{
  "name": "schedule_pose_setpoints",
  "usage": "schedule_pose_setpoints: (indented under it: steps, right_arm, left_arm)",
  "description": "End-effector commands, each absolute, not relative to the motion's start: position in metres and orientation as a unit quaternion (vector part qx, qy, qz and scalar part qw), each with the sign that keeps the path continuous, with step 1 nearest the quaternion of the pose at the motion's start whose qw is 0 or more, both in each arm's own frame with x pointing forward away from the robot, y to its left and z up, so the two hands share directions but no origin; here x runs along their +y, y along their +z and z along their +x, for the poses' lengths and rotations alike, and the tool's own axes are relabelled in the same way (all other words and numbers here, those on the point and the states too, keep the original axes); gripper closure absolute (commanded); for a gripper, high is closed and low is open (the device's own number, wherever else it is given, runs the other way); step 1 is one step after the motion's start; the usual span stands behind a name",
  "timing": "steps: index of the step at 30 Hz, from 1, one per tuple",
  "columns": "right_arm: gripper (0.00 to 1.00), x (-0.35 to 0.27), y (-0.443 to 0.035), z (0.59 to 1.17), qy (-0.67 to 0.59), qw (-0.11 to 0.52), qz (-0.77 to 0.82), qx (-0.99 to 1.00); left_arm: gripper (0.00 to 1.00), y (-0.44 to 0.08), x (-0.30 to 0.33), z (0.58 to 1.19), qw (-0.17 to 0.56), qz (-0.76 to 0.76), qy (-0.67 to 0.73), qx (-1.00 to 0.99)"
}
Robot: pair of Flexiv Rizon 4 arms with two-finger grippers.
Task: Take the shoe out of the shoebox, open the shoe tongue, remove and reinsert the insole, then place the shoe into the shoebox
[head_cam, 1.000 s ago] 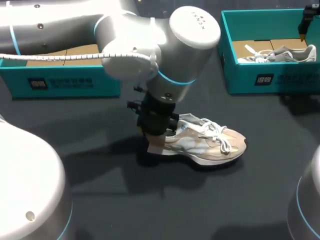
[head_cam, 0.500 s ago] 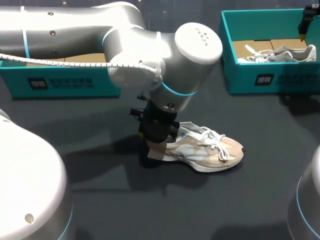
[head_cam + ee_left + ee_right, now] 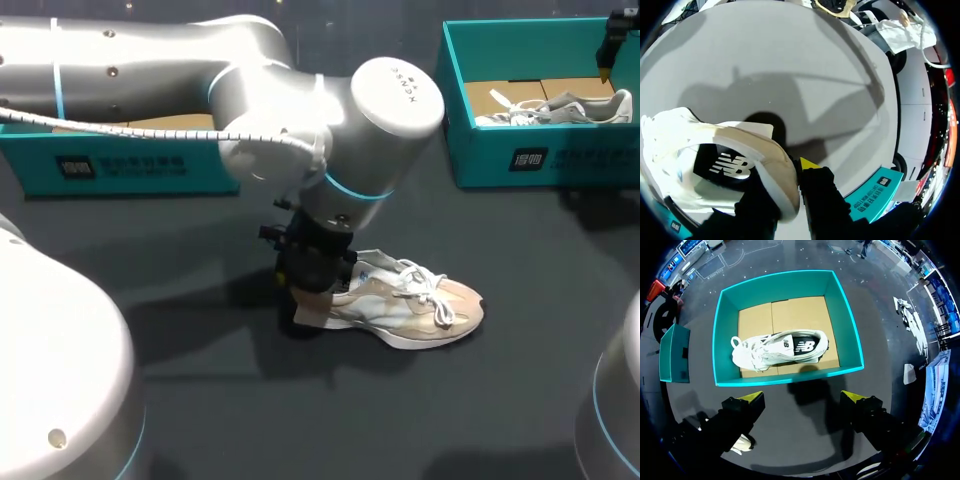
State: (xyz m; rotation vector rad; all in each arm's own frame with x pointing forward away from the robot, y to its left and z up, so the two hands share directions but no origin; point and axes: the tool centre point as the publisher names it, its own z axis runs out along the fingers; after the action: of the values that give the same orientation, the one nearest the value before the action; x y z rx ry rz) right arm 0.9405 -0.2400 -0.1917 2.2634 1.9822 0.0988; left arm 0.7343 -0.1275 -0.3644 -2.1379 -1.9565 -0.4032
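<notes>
A beige and white shoe (image 3: pixel 415 305) with white laces sits low over the dark table (image 3: pixel 330 410), toe pointing right. My left gripper (image 3: pixel 315 290) comes down on its heel. In the left wrist view that gripper (image 3: pixel 790 172) is shut on the shoe's heel collar (image 3: pixel 782 180), one finger inside and one yellow tip (image 3: pixel 807 163) outside. The dark insole (image 3: pixel 727 165) shows inside the shoe. My right gripper (image 3: pixel 804 399) hangs open above the teal shoebox (image 3: pixel 785 380), which holds a second, white shoe (image 3: pixel 780 347). In the head view that shoebox (image 3: pixel 500 160) stands at the back right.
A second teal box (image 3: pixel 120 165) with a cardboard bottom stands at the back left, behind my left arm. A teal piece (image 3: pixel 672 355) stands beside the shoebox in the right wrist view. Bare table lies in front of the shoe.
My left gripper has carried the shoe by its heel a little lower. The right arm has not moved.
</notes>
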Motion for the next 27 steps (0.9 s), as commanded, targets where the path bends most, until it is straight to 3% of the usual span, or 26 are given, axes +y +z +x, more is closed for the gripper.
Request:
schedule_pose_setpoints:
  steps: [1, 7, 12, 16, 17, 18, 19, 27]
  right_arm:
    - [0.0, -0.24, -0.192, 0.939, 0.033, 0.066, 0.75, 0.657]
    - [0.0, -0.24, -0.192, 0.939, 0.033, 0.066, 0.75, 0.657]
    - [0.0, -0.24, -0.192, 0.939, 0.033, 0.066, 0.75, 0.657]
    - [0.0, -0.24, -0.192, 0.939, 0.033, 0.066, 0.75, 0.657]
    - [0.0, -0.24, -0.192, 0.939, 0.033, 0.066, 0.75, 0.657]
    - [0.0, -0.24, -0.192, 0.939, 0.033, 0.066, 0.75, 0.657]
    - [0.0, -0.24, -0.192, 0.939, 0.033, 0.066, 0.75, 0.657]
    - [0.0, -0.24, -0.192, 0.939, 0.033, 0.066, 0.75, 0.657]
  left_arm:
    - [1.0, -0.369, -0.131, 0.735, 0.115, -0.724, -0.137, -0.666]
    - [1.0, -0.375, -0.132, 0.734, 0.123, -0.721, -0.138, -0.668]
    - [0.6, -0.376, -0.132, 0.734, 0.125, -0.719, -0.135, -0.671]
    - [0.54, -0.374, -0.133, 0.735, 0.126, -0.718, -0.13, -0.672]
    - [0.4, -0.373, -0.133, 0.736, 0.128, -0.717, -0.127, -0.674]
    - [0.09, -0.371, -0.133, 0.736, 0.131, -0.716, -0.122, -0.675]
    - [0.0, -0.369, -0.133, 0.737, 0.133, -0.715, -0.117, -0.677]
    - [0.0, -0.345, -0.134, 0.737, 0.13, -0.711, -0.078, -0.686]
